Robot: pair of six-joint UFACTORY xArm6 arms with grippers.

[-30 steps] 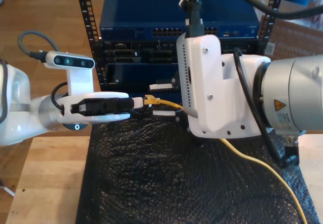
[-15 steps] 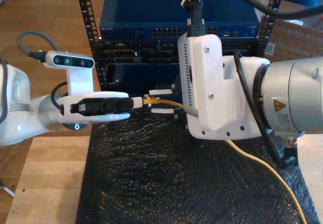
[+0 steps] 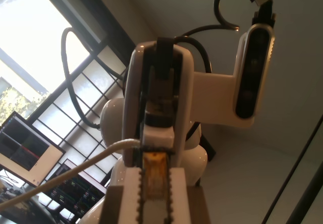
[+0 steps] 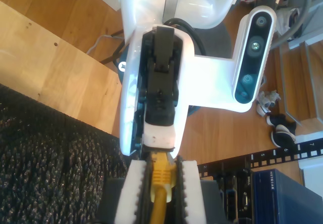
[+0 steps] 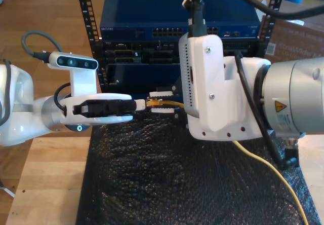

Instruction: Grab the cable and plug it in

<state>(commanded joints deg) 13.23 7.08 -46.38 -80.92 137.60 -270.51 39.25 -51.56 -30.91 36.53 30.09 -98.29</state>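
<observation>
My first pincer (image 5: 141, 103) is clamped on the plug end of the cable (image 5: 169, 104) above the black mat (image 5: 167, 179); my second pincer (image 4: 161, 196) flanks it closely, grip unclear, so squeeze firmly behind the plug before first lets go.

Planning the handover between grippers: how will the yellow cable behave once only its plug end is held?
Probably floppy: the cable sags in a loose curve across the black mat. Likely light, being thin. Its short stretch inside my second gripper looks straight, so the plug end should stay aimed.
</observation>
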